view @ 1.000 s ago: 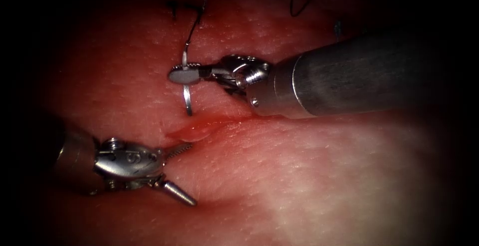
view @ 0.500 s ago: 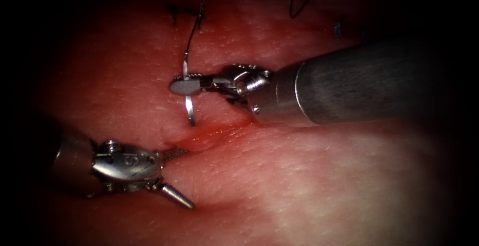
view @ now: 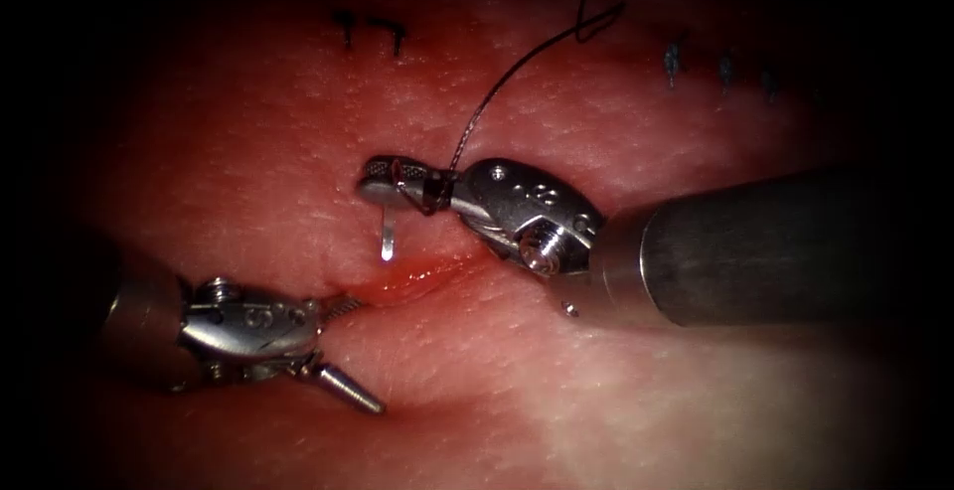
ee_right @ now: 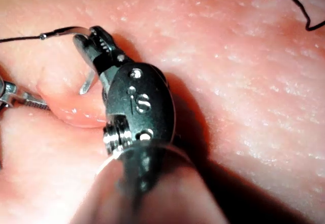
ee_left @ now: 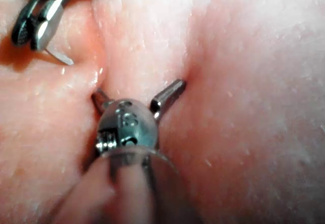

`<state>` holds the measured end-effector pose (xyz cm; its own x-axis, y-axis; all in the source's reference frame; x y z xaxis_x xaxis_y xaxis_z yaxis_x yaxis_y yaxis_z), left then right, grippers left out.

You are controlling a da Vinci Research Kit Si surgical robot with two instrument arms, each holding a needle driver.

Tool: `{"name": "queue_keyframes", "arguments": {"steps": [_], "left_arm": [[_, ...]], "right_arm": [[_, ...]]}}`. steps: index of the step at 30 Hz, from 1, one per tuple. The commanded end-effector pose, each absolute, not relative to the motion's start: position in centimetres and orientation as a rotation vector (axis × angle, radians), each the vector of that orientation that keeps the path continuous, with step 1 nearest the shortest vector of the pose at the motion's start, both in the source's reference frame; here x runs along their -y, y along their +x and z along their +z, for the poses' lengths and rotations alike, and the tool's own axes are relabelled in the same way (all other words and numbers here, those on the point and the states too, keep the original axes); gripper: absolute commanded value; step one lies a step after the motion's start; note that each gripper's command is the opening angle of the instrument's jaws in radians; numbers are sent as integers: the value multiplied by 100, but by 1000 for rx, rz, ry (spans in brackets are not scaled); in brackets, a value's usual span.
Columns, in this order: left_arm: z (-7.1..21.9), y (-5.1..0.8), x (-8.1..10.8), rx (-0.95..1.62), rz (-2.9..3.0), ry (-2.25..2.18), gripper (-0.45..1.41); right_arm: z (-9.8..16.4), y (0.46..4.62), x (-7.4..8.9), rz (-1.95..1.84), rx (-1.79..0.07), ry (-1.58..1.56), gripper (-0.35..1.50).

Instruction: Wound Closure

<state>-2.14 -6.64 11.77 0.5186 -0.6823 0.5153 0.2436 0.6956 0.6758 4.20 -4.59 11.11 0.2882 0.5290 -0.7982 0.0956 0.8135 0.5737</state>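
Tissue (view: 616, 371): pink-red, pale whitish patch toward lower right, fine pale speckle.
Cut (view: 417, 276): glossy red w/ red fluid (view: 397, 286).
Needle (view: 387, 237): bright silver.
Thread (view: 507, 78): dark, near black.
Stitch ends (view: 370, 31): dark, short strokes; blue-grey ones (view: 722, 68) at upper right.
Right tool (view: 397, 180) & left tool (view: 343, 346): polished silver, grey shafts; left tool's jaw ridged.

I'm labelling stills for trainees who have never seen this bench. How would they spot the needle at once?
Start at the pink tissue with its glistening red cut. The right arm's steel tool reaches in above it, jaws shut on the curved silver needle. Unlike the dark thread trailing upward, its bright tip hangs free above the cut.
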Motion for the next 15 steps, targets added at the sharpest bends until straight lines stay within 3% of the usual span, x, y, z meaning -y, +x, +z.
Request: {"name": "queue_keyframes", "arguments": {"steps": [1,9,15], "left_arm": [[1180,-218,676,855,-594,582,94],[1172,-217,669,854,-602,582,94],[1172,-217,667,854,-604,580,92]], "right_arm": [[1118,429,463,290,-1267,580,-35],[1114,432,479,195,-1231,602,-35],[1115,423,489,355,-1138,761,-35]]}}
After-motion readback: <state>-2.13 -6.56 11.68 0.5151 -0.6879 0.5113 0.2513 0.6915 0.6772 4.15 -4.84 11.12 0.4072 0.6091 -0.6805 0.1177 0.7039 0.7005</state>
